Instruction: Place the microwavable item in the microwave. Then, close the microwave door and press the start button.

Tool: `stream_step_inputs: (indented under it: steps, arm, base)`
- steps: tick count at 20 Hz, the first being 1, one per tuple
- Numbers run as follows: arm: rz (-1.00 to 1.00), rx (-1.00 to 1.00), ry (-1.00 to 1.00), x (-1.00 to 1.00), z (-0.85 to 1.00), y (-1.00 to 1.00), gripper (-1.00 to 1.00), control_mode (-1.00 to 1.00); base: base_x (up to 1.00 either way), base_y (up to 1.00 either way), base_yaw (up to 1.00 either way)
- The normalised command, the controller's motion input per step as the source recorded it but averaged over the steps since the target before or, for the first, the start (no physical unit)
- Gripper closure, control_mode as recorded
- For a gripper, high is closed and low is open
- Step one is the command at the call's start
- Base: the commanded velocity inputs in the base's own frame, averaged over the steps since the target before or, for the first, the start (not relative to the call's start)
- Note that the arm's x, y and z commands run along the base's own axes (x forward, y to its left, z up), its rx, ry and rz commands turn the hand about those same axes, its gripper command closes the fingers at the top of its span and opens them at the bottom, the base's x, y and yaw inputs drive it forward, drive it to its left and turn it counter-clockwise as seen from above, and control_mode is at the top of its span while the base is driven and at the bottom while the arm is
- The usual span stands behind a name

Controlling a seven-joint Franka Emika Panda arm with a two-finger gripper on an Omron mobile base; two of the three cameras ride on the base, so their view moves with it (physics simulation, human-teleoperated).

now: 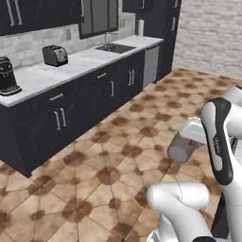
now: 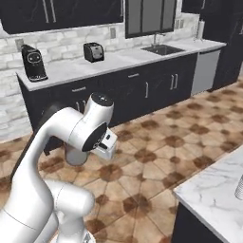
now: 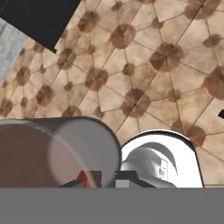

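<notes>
Above the tiled floor (image 1: 108,156) I am carrying the cup (image 1: 182,146) clamped in the gripper (image 1: 191,139), its long axis tilted off upright, mouth toward the wrist camera.

Kitchen: brown patterned tile floor (image 1: 108,160). Landmark was the pale counter (image 1: 71,66) over dark cabinets (image 1: 94,101); on it stood a coffee machine (image 1: 8,75), toaster (image 1: 55,55) and sink (image 1: 115,47). Behind it, a window (image 2: 152,16). Beyond its sink end, a brick wall (image 1: 208,33).

cup (image 1: 182,146): smooth matt grey | counter (image 2: 118,59): pale marble | floor (image 1: 118,156): brown tile
</notes>
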Motion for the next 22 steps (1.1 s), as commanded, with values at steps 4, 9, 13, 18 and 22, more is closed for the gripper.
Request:
stream_step_inputs:
  steps: [4, 9, 13, 18, 22]
  arm:
    - [0.0, 0.0, 0.0, 0.0, 0.0, 0.0, 1.0, 1.0]
    - [0.0, 0.0, 0.0, 0.0, 0.0, 0.0, 1.0, 1.0]
    - [0.0, 0.0, 0.0, 0.0, 0.0, 0.0, 1.0, 1.0]
    - [0.0, 0.0, 0.0, 0.0, 0.0, 0.0, 1.0, 1.0]
    - [0.0, 0.0, 0.0, 0.0, 0.0, 0.0, 1.0, 1.0]
  base:
    - [0.0, 0.06, 0.6]
    - [0.02, 0.09, 0.63]
    - [0.13, 0.13, 0.67]
    - [0.2, 0.1, 0.68]
    - [0.29, 0.12, 0.68]
